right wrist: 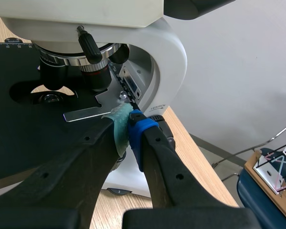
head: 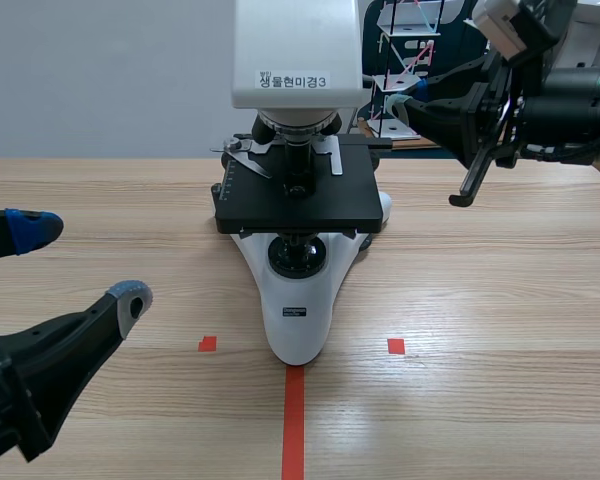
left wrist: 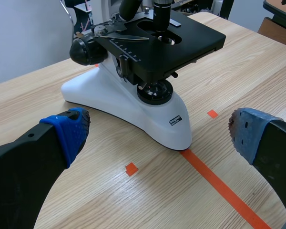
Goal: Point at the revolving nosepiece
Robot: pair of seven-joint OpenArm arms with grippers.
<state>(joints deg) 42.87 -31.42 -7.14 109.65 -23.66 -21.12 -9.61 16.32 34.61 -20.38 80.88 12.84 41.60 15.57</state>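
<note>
A white microscope (head: pixel 295 310) with a black stage (head: pixel 298 195) stands mid-table. Its revolving nosepiece (head: pixel 298 125) sits under the white head, holding black objectives; the right wrist view shows the nosepiece (right wrist: pixel 69 56) up close. My right gripper (head: pixel 462 198) hangs raised to the right of the stage, shut on nothing, tips pointing nearly level toward the microscope. In its own view the right gripper (right wrist: pixel 128 123) has its pads together near the stage's edge, short of the nosepiece. My left gripper (head: pixel 80 263) rests low at the front left, open and empty; the left gripper (left wrist: pixel 159 136) faces the microscope base (left wrist: pixel 133 107).
An orange-red tape line (head: pixel 293 425) runs from the microscope's foot toward me, with small squares (head: pixel 208 344) on both sides. Behind the table at the right stands a wire rack (head: pixel 400 60) on a blue base (right wrist: pixel 271 191). Bare wooden table (head: pixel 500 300) lies right of the microscope.
</note>
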